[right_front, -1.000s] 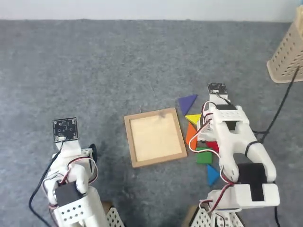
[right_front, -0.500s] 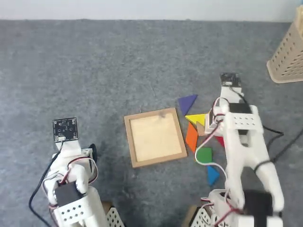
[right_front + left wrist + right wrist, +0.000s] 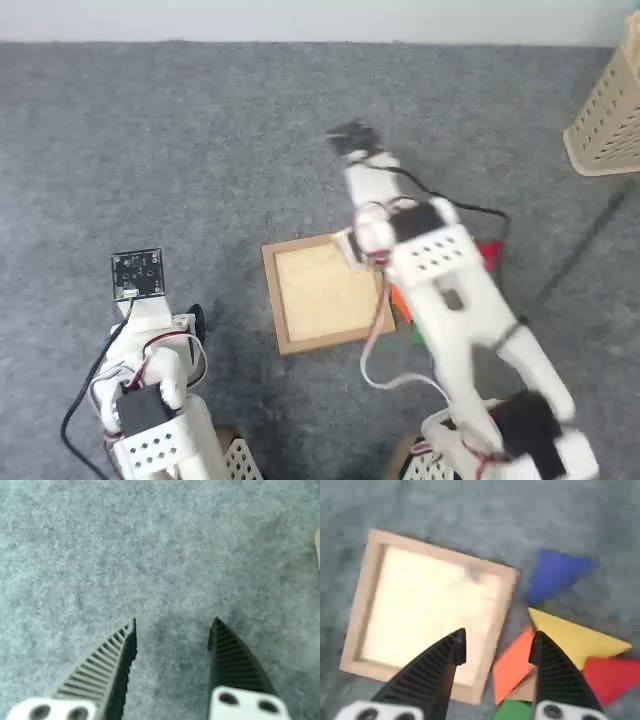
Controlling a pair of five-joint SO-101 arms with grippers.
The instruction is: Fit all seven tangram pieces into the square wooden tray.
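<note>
— Where the high camera looks down on the grey carpet [image 3: 200, 130], what lies there?

— The square wooden tray [image 3: 272, 290] sits near the middle. The right arm [image 3: 440, 275], blurred, stretches across the tray's 3 o'clock rim toward 12 o'clock. Slivers of a red piece [image 3: 490, 255], an orange piece [image 3: 401, 300] and a green piece [image 3: 417, 335] peep out beside the arm, at the tray's 3 to 4 o'clock. The left arm [image 3: 150, 385] stands at the tray's 8 o'clock, well apart from it. A beige perforated basket [image 3: 605, 110] stands far off at 2 o'clock.

— And the left wrist camera?

— The left gripper [image 3: 174, 624] hangs over plain carpet, its ridged fingers spread wide and gripping nothing.

— The right wrist camera?

— The right gripper [image 3: 500, 634] hovers over the tray's rim with its fingers clearly apart and holding nothing. One tip is over the bare wooden floor, the other over the pieces outside. A blue triangle [image 3: 552, 572] lies just off one tray corner. A yellow triangle [image 3: 575, 637] lies next to it, and the orange piece lies between the yellow triangle and the rim. The red piece touches the yellow triangle's far side, and the green piece lies near the orange one.
</note>
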